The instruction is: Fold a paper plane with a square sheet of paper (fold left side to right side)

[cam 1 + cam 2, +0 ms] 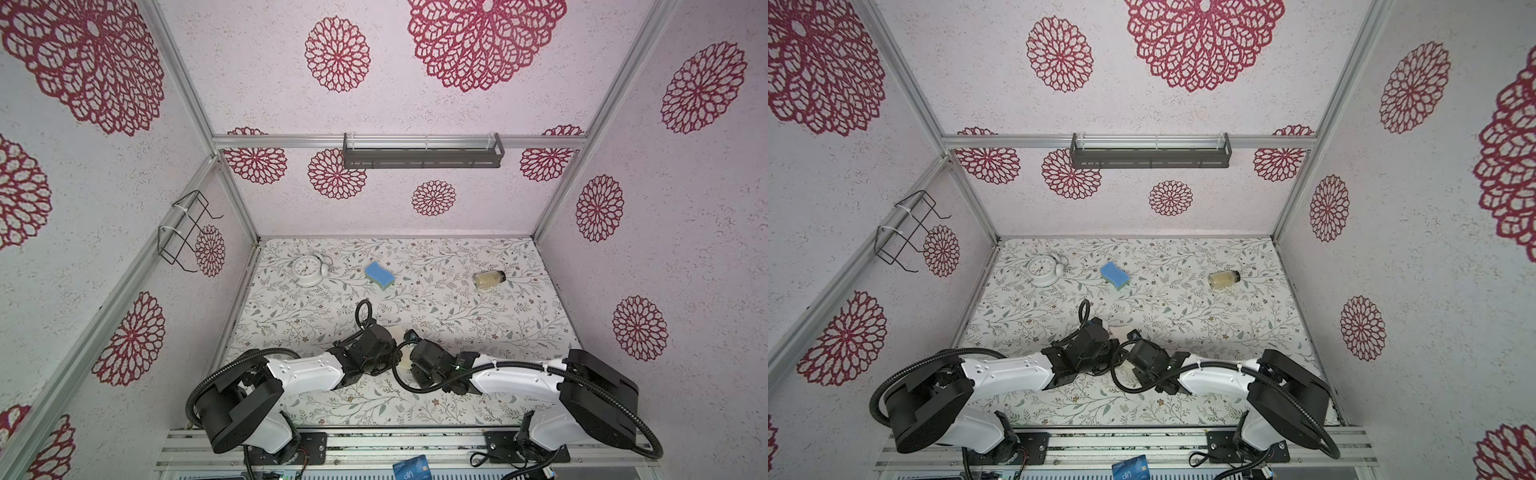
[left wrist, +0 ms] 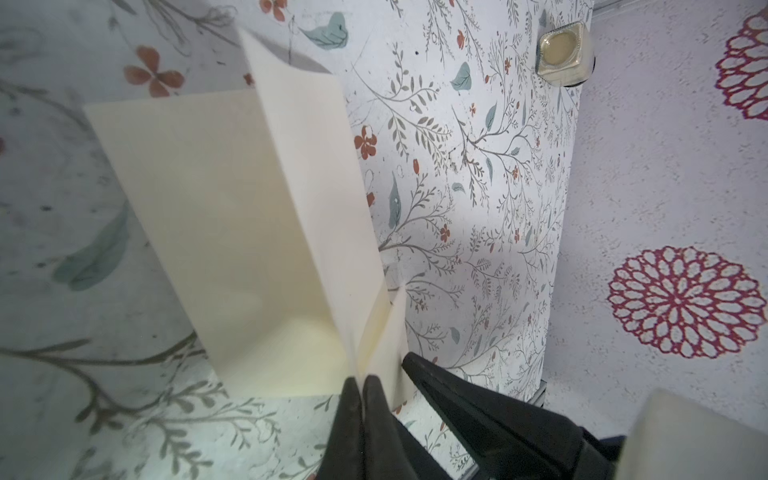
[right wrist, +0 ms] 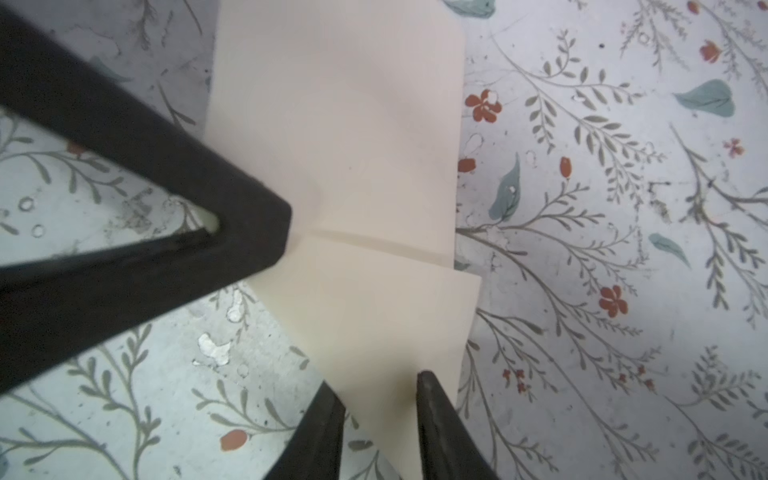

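Both arms meet nose to nose on the robot's side of the blue sponge (image 1: 379, 276), and that is where the square sheet of paper (image 2: 232, 232) sits, half-folded over the counter (image 1: 478, 332). One panel lies low and the other stands up from a sharp crease.

The left claw (image 2: 360, 380) is clenched tight on the paper at the crease's end, layers pinched together. That looks like an anchor, so the fold can't spring open.

The right claw (image 3: 380, 386) is released, its prongs standing apart on either side of a lower flap with the paper running between them. It seems lined up to take that flap, but nothing is gripped there.

In both top views the wrists cover nearly everything. Only a cream sliver (image 1: 398, 332) peeks out, on the sponge side of the wrists. The left wrist view gives what they cannot: the standing panel and the pinch itself. The right wrist view adds the offset between the two flaps and the open gap between the right prongs.
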Tool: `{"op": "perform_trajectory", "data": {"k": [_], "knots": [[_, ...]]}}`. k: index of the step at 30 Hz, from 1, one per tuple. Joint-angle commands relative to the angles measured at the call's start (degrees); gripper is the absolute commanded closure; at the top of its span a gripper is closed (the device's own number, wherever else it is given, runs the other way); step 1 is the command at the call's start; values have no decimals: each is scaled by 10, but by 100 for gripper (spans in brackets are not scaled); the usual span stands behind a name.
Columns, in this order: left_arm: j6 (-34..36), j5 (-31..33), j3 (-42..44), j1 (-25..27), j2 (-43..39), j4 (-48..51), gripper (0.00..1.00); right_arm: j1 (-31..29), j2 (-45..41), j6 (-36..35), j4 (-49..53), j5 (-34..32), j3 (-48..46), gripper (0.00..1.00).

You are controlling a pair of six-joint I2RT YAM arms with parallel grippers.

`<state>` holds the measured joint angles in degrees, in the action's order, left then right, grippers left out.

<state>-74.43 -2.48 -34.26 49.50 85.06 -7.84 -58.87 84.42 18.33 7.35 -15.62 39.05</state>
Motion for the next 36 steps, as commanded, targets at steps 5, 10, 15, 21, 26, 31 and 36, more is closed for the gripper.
{"op": "perform_trajectory", "data": {"k": [5,10,15,21,26,31,36], "knots": [[-6,-3,-11,-7,-12,3,100,-3,4,-4,-9,-16,8,82],[-2,-4,-13,-8,-12,5,100,-3,7,-3,-15,-9,5,92],[19,2,-31,-19,-24,32,70,-2,10,5,-26,12,0,100],[45,14,-48,-45,-53,74,53,12,9,28,-48,53,-13,100],[55,31,-41,-54,-82,107,50,65,-12,61,-89,145,-41,100],[58,35,-16,-55,-95,117,56,116,-12,85,-103,236,-49,100],[71,38,2,-48,-92,114,79,154,13,110,-110,324,-49,100]]}}
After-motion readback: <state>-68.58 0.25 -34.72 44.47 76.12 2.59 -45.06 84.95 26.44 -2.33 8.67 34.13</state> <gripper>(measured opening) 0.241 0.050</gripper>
